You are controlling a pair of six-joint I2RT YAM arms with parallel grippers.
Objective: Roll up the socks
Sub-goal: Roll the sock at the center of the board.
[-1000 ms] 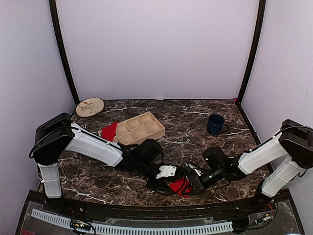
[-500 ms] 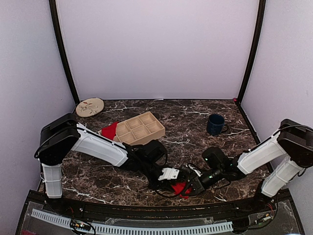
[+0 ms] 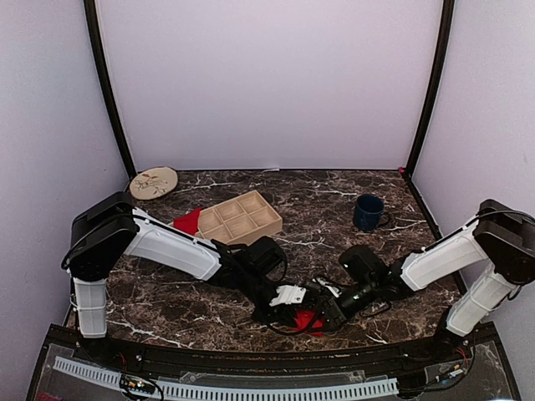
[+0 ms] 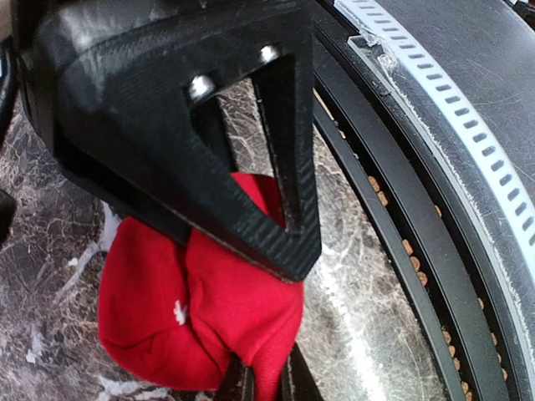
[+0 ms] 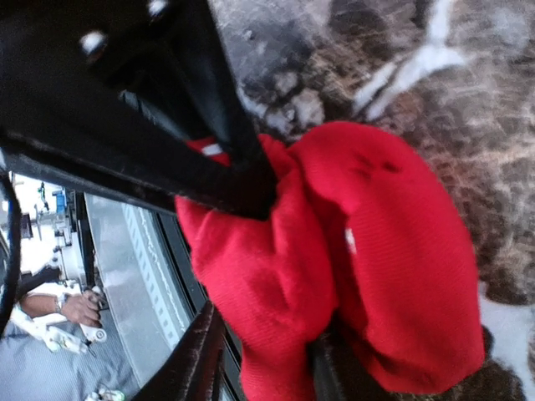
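A bunched red sock (image 3: 308,322) lay near the front edge of the marbled surface (image 3: 334,209), mostly hidden from above by the left tool (image 3: 302,309) and right tool (image 3: 325,315) meeting over it. The left tool was pinched closed on a fold of it, its lower finger cut off by the frame; whether the right tool gripped or only touched it was unclear. A tiny white mark (image 4: 179,312) on the sock was unreadable.
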